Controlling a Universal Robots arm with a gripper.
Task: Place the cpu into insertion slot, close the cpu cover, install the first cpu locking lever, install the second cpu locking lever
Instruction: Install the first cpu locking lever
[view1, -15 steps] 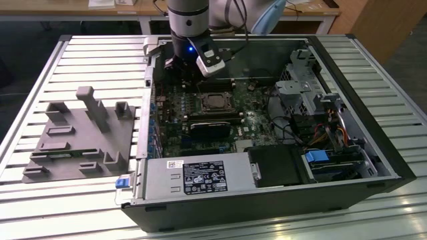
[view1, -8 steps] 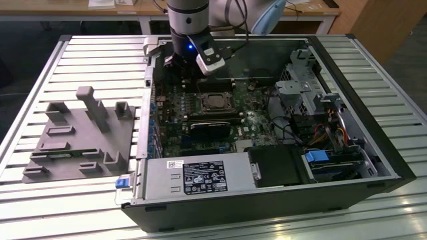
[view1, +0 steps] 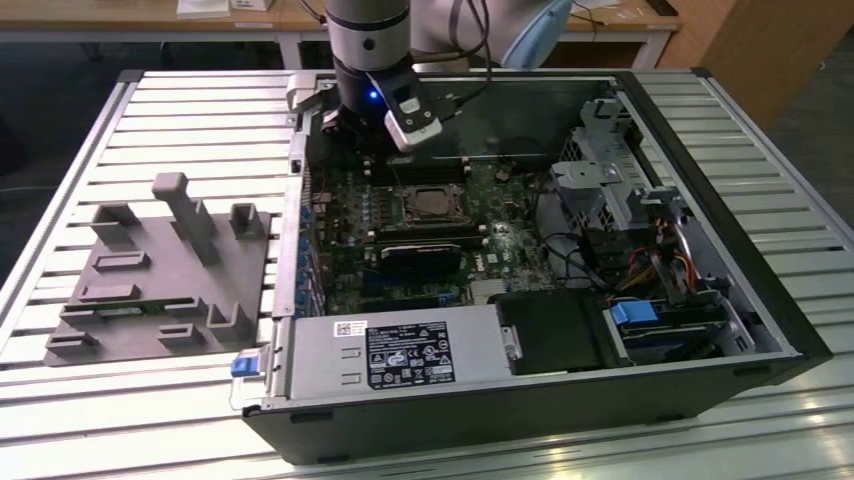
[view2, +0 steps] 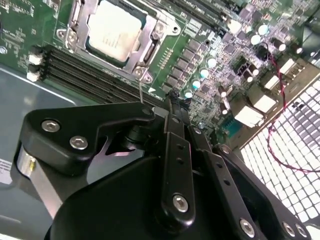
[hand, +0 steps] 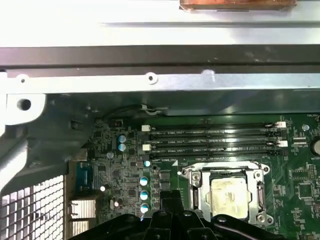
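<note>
Cpu: seated flat in the insertion slot on the green board, inside the open computer case. Its top is a pale, matte silvery-grey square.

Cpu cover: a thin bright metal frame. It lies down over the chip's edges with the chip showing through its window, so we judge it closed.

Gripper: black, jointed links with screw heads. We read the fingertips as pressed together with nothing between them. In the exterior view it hangs over the far part of the board, so the socket lies on the near side of the tips, slightly toward the exterior view's right.

Key relation: in the second wrist view a locking lever, as we judge this thin wire rod to be, runs from the socket's corner toward the gripper. Its free end is just beside the tips, and we cannot tell if they touch. Its long axis points roughly from socket to gripper. It is slender, springy-looking and smooth.

Between socket and gripper run long, narrow black memory slots, parallel to the socket's edge.

A grey moulded fixture sits well apart on the slatted table at the exterior view's left.
</note>
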